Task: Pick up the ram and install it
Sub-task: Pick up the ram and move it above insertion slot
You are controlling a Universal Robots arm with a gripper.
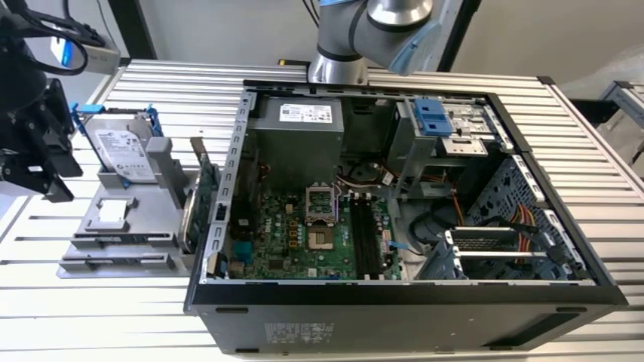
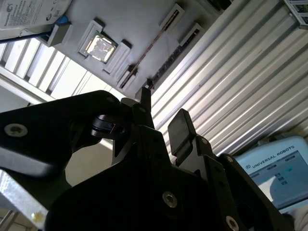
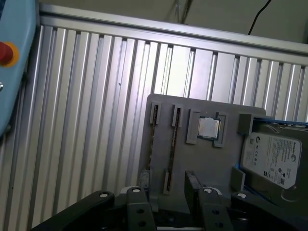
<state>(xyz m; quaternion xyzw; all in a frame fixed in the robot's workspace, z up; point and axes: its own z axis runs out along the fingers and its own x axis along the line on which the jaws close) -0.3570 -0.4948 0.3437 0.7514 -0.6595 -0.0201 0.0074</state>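
Note:
The ram (image 3: 170,154) stands on edge in a slot of the grey holder (image 3: 226,159), so I see it as a thin dark strip; in the second wrist view the ram (image 2: 149,48) runs across the holder (image 2: 130,19). My gripper (image 3: 167,179) hovers above the holder, open, with nothing between its fingers. In the first wrist view its two fingertips (image 3: 191,178) sit either side of the strip's near end. In the exterior view the black gripper (image 1: 50,181) hangs at the far left, above and beside the holder (image 1: 116,226).
The open computer case (image 1: 403,290) fills the middle, with the motherboard's long memory slots (image 1: 364,234). The holder also carries a hard drive (image 1: 126,151), a processor chip (image 3: 208,128) and an upright expansion card (image 1: 204,192). A pendant (image 2: 274,168) lies on the ribbed table.

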